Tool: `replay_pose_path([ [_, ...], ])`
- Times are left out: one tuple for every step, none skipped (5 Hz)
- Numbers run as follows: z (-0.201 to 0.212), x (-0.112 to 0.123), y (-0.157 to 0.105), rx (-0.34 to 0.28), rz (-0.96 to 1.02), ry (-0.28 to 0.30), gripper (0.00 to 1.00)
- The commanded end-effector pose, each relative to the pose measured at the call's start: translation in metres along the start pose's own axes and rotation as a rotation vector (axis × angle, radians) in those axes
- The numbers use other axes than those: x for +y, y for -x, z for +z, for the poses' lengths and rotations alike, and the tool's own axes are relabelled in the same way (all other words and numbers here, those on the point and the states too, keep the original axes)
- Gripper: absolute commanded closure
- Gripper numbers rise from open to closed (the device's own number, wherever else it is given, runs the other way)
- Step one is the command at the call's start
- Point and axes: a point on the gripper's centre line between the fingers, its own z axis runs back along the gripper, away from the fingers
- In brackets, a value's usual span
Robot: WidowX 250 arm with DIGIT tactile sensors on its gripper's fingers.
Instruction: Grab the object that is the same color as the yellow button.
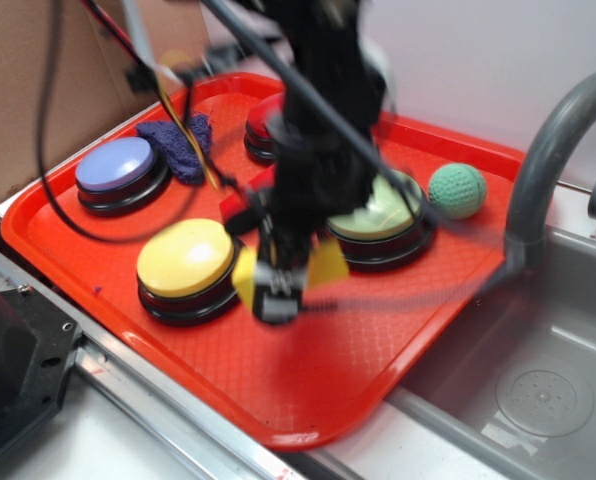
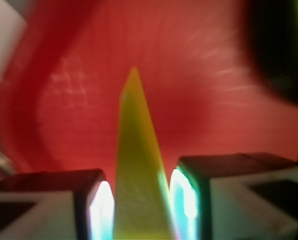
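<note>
The object, a small yellow wedge [image 1: 330,264], is between my gripper's [image 1: 277,296] fingers just right of the yellow button [image 1: 185,257] on the red tray [image 1: 308,385]. The exterior view is blurred by motion. The arm hides the wedge's middle, so yellow shows on both sides of the fingers. In the wrist view the wedge [image 2: 136,150] stands upright, point away from me. My gripper [image 2: 141,202] is shut on it, with a pad [image 2: 102,210] close on each side. Red tray floor lies beyond.
A pale green button [image 1: 383,212] sits right behind the gripper, a purple button [image 1: 118,165] at the left and a red button [image 1: 263,125] at the back. A blue cloth lump [image 1: 178,145] and a green knitted ball [image 1: 457,190] also lie on the tray. A sink [image 1: 548,390] with a grey tap [image 1: 548,150] is to the right.
</note>
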Motion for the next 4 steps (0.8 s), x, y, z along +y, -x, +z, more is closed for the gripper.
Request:
replay_pose_path([
  [0.095, 0.005, 0.072, -0.179, 0.342, -0.030, 1.00],
  [0.139, 0.018, 0.104, -0.227, 0.386, -0.053, 1.00],
  [0.170, 0.015, 0.136, -0.293, 0.451, -0.103, 1.00],
  [0.189, -0.002, 0.145, -0.356, 0.452, -0.136, 1.00],
])
